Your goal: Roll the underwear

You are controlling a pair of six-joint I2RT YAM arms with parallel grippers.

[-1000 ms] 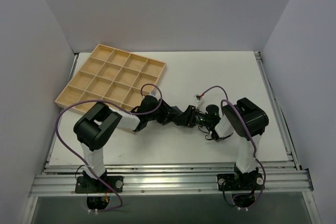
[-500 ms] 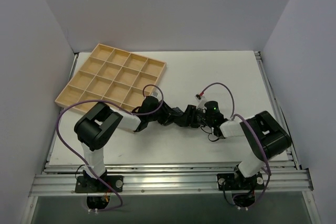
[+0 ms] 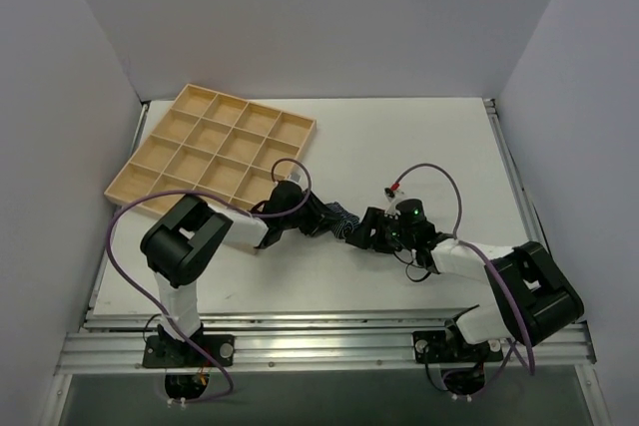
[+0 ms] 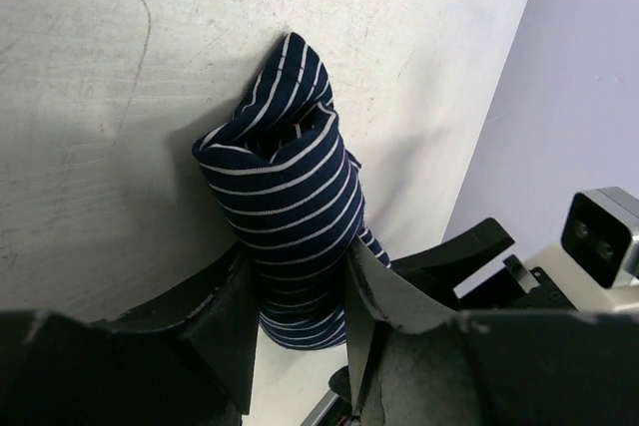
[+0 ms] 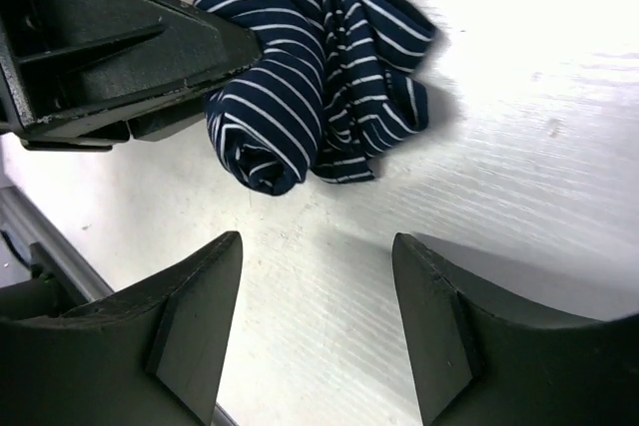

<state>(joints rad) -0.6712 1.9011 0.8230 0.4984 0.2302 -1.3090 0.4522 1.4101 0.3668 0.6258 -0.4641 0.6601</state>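
The underwear (image 3: 343,218) is a rolled bundle of dark navy cloth with thin white stripes, lying on the white table between the two arms. In the left wrist view the roll (image 4: 290,207) sits squeezed between my left gripper's (image 4: 300,321) two fingers, which are shut on it. In the right wrist view the roll (image 5: 300,77) lies ahead of my right gripper (image 5: 319,296), which is open and empty, a short way back from the cloth. My left gripper (image 3: 334,219) and right gripper (image 3: 361,230) face each other across the bundle. No waistband edge shows.
A tan wooden tray (image 3: 215,150) of several square cells lies at the back left, close behind the left arm. Purple cables loop over both arms. A metal rail (image 3: 319,341) runs along the near edge, and grey walls enclose the table.
My right arm has stretched out lower and drawn its gripper back off the bundle, so striped cloth now shows between the grippers. My left gripper has stayed on the roll.
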